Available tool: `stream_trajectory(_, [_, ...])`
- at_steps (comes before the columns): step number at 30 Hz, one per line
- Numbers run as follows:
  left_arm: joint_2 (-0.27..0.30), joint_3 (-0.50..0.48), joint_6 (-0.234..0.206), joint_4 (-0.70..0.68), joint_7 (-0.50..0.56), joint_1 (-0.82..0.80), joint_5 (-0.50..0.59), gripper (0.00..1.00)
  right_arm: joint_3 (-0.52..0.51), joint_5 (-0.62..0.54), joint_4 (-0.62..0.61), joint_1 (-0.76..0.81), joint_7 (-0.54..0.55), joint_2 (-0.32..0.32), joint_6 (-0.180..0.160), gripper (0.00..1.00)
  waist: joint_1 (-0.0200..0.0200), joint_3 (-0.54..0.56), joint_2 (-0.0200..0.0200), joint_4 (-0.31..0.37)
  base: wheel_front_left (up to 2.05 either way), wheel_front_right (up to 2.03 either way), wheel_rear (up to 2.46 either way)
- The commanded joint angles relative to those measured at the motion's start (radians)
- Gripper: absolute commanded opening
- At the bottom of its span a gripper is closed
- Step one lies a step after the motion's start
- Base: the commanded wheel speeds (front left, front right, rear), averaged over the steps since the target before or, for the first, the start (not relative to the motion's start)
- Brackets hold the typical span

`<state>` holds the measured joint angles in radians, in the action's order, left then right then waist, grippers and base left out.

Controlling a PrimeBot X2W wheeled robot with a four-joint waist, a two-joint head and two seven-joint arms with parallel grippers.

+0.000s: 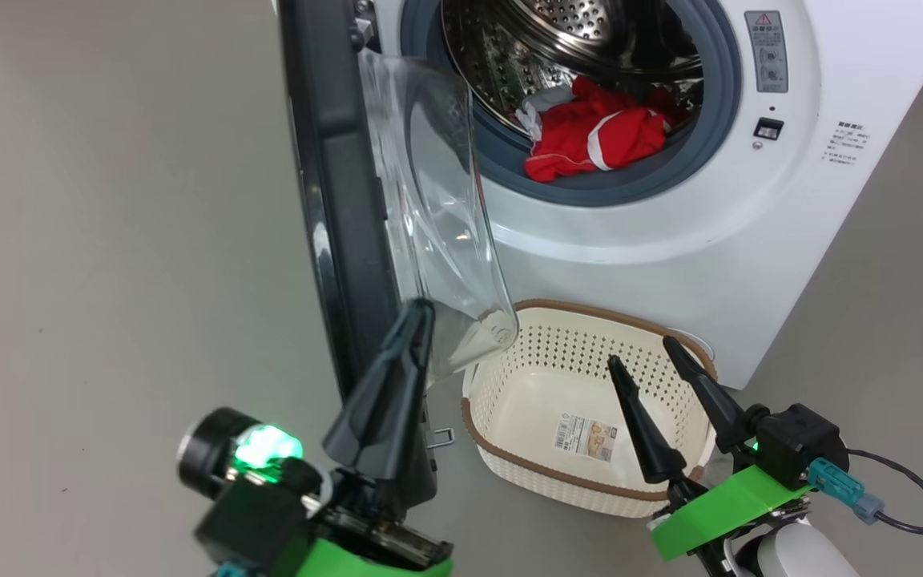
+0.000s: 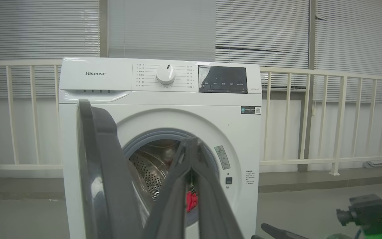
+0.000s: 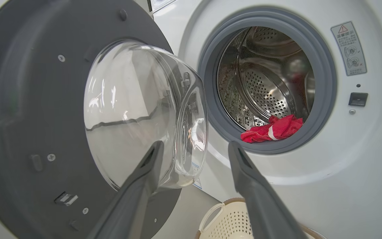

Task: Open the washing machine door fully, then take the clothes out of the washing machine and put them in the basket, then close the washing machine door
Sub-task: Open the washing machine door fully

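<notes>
Grey floor (image 1: 109, 240); left hand (image 1: 417, 308) closed beside the washing machine door (image 1: 341, 200), right hand (image 1: 642, 353) open.

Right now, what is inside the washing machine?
The clothes, red with white stripes, lie low at the front of the drum, against the grey ring. Anything under the heap is covered.

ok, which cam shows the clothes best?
Head view: the clothes lie large, unobstructed at the front of the drum. Right wrist view shows them smaller but clear; left wrist view, a red sliver behind the left gripper.
</notes>
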<state>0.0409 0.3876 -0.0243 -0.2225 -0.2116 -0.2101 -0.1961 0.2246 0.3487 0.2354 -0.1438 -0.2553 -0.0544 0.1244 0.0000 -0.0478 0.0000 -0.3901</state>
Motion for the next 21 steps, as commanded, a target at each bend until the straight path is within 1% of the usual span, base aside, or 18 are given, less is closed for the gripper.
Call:
stream_trajectory(1, [0.009, -0.024, 0.007, -0.016, 0.004, -0.032, -0.007, 0.00, 0.022, -0.014, -0.027, -0.034, -0.006, 0.004, 0.006, 1.00, 0.0000, -0.005, 0.0000, 0.004, 0.00, 0.00, 0.00])
stream_trajectory(10, [0.009, 0.048, 0.001, 0.140, 0.014, -0.023, -0.061, 0.00, 0.023, -0.017, -0.024, -0.037, -0.006, 0.004, 0.006, 1.00, 0.0000, -0.011, 0.0000, 0.019, 0.00, 0.00, 0.00])
stream_trajectory(14, [0.010, 0.056, 0.006, 0.197, 0.004, -0.021, -0.065, 0.00, 0.024, -0.014, -0.023, -0.034, -0.006, 0.004, 0.006, 1.00, 0.0000, -0.006, 0.0000, 0.021, 0.00, 0.00, 0.00])
stream_trajectory(21, [0.011, 0.050, 0.010, 0.253, -0.015, -0.014, -0.085, 0.00, 0.022, -0.012, -0.023, -0.027, -0.006, 0.004, 0.006, 1.00, 0.0000, -0.003, 0.0000, 0.012, 0.00, 0.00, 0.00])
